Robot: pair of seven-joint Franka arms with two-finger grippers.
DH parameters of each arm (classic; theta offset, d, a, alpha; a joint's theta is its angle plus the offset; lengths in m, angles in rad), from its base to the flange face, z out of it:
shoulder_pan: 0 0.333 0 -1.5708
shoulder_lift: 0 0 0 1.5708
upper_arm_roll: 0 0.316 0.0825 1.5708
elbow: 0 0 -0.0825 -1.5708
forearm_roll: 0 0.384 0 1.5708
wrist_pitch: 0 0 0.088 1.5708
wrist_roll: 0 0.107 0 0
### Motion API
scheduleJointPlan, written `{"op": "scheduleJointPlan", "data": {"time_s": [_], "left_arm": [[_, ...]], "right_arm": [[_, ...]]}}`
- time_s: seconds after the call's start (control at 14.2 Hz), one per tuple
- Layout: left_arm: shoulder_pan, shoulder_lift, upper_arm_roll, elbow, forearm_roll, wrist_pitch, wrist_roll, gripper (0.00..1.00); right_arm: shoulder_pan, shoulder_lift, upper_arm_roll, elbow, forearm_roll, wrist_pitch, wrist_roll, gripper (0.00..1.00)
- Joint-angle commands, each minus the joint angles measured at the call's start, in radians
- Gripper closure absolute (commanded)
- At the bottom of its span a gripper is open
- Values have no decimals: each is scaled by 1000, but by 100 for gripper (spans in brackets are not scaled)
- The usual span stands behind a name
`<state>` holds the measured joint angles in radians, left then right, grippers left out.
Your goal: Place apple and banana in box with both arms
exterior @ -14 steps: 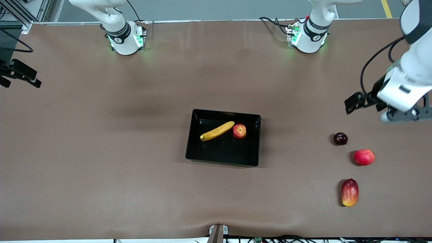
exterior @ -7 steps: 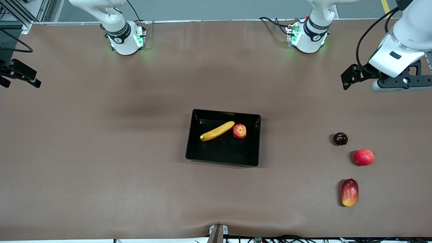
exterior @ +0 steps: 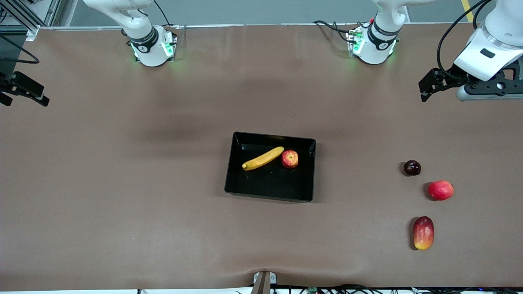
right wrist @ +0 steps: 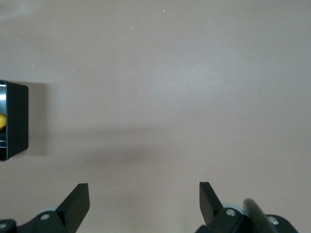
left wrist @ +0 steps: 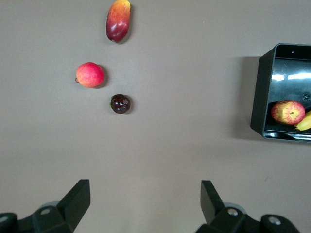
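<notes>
- Since the earlier front pictures, the left arm's black two-finger gripper (exterior: pixel 427 85) has risen and pulled back toward its base, leaving the loose fruit; it is now over bare table at the left arm's end, farther from the front camera than the three fruits there.
- Its fingers (left wrist: pixel 77 196) are spread wide with nothing between them.
- Nothing else has shifted: the shallow black plastic box (exterior: pixel 310 171) sits mid-table as before.
- Inside the box lie the slightly curved yellow banana (exterior: pixel 262 158) and the small red apple with yellowish streaks (exterior: pixel 289 159), just beside each other, the apple at the banana's end toward the left arm's end of the table; whether they touch cannot be told.
- Both sit in the half of the box farther from the front camera.
- The right arm's black gripper (right wrist: pixel 144 200) waits over bare brown table toward the right arm's end, its fingers spread and empty; the box wall (right wrist: pixel 17 121) shows at the edge of its wrist view.
- Well apart from the box, toward the left arm's end, rest a small dark round fruit (exterior: pixel 412 168), a smooth pinkish-red round fruit (exterior: pixel 440 190) nearer the front camera, and an oblong red-and-yellow mango-like fruit (exterior: pixel 423 232) nearest of the three.
</notes>
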<state>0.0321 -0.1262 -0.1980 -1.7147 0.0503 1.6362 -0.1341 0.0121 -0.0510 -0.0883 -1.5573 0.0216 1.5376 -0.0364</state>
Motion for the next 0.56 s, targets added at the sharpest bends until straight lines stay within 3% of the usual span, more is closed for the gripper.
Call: {"op": "scheduleJointPlan", "data": {"time_s": [0.0, 0.49], "left_arm": [[15, -15, -5, 3, -26, 8, 22, 0], [-6, -10, 5, 6, -50, 5, 22, 0]], "right_arm": [[-9, 0, 1, 2, 21, 1, -11, 0], [-9, 0, 1, 2, 21, 1, -11, 0]]}}
